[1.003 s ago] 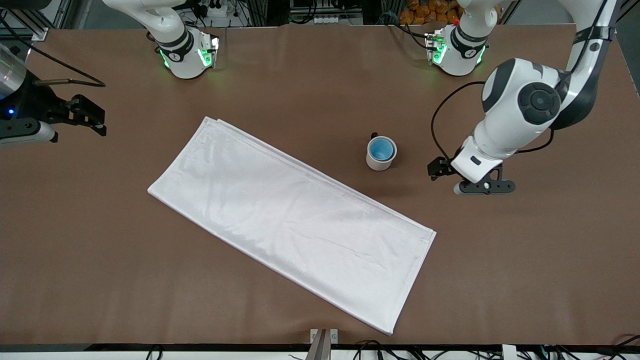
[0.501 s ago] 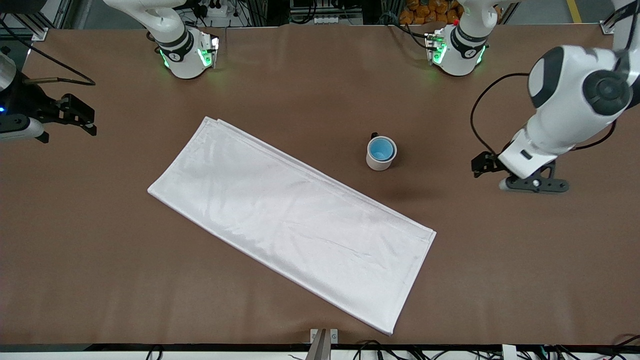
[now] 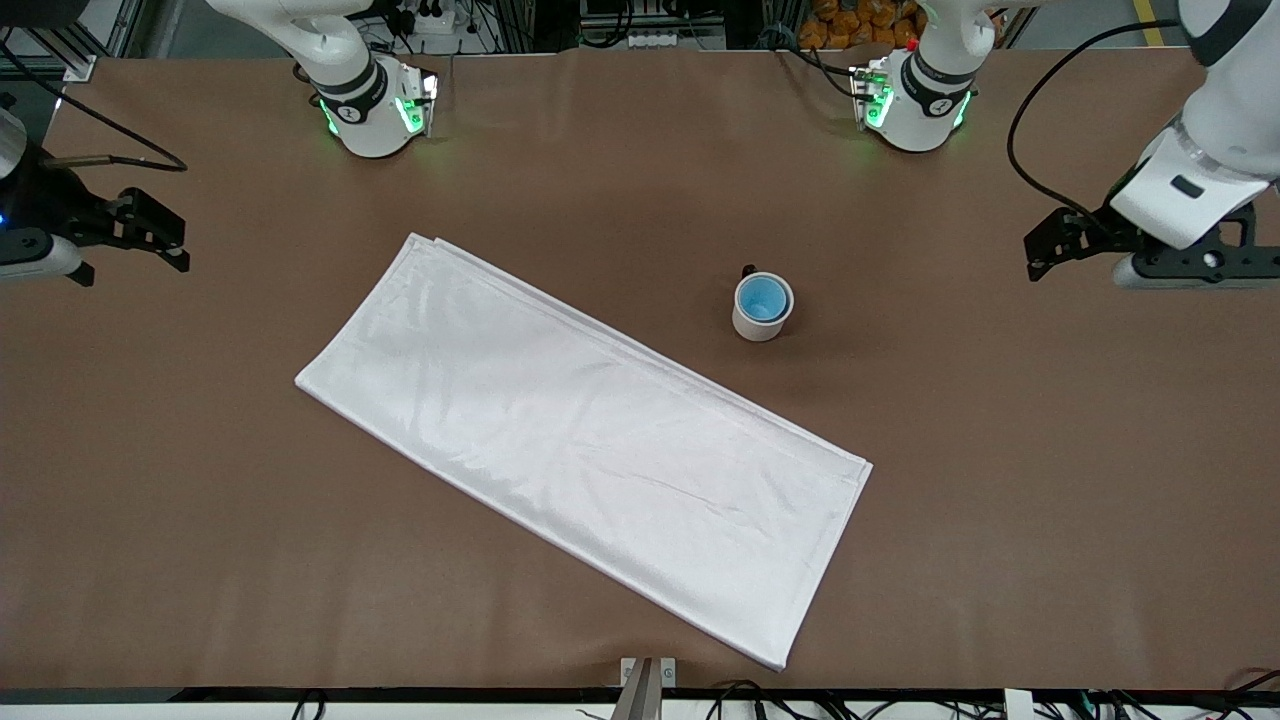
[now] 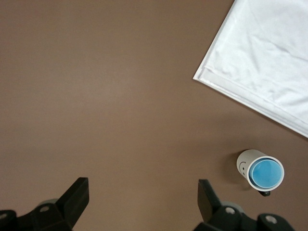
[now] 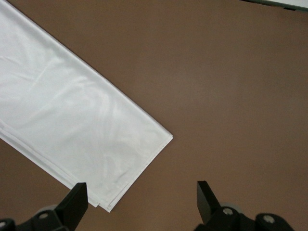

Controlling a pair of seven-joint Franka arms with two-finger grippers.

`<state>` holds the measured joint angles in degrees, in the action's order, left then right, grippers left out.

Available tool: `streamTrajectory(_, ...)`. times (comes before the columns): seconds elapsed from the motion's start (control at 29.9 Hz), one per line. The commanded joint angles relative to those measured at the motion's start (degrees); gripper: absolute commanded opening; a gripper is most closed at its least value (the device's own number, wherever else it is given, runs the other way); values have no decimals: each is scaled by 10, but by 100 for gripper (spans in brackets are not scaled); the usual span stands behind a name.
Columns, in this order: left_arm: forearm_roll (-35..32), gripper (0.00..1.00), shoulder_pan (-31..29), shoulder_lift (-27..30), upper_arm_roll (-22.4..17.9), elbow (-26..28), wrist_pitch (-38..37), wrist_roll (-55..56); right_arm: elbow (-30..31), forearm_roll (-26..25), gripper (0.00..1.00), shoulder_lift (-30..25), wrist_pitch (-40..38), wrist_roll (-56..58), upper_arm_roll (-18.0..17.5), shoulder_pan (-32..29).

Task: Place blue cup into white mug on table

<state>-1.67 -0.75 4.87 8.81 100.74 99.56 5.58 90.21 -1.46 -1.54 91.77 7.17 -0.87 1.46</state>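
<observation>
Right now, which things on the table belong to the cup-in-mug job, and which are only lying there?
Part of the job:
- blue cup, sitting inside the white mug
- table, which bears the mug

Only lying there:
- white cloth, flat, apart from the mug

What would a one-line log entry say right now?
blue cup: inside white mug | left pincer: open, empty | right pincer: open, waiting

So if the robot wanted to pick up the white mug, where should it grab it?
Probably from straight above, closing on the white mug across its round sides. It stands upright on the table, and the blue cup fills its mouth, so a rim pinch looks awkward. Its small black handle seems too tiny.
</observation>
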Motion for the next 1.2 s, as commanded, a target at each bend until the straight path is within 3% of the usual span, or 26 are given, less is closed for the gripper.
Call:
streamTrajectory(0.0, 12, 100, 7, -8, -13, -29, -17, -22, -5, 9, 100, -7, -3, 8, -3, -13)
streamTrajectory(0.27, 51, 100, 8, -11, -25, -58, -35, -40, -6, 9, 100, -7, -4, 9, -3, -14)
streamTrajectory(0.53, 48, 100, 10, -7, -51, -78, -74, -52, -6, 8, 100, -6, -3, 10, -4, -14)
streamTrajectory(1.17, 45, 100, 19, -49, -48, -100, -73, -58, -6, 11, 100, 0, 4, 22, -5, -13)
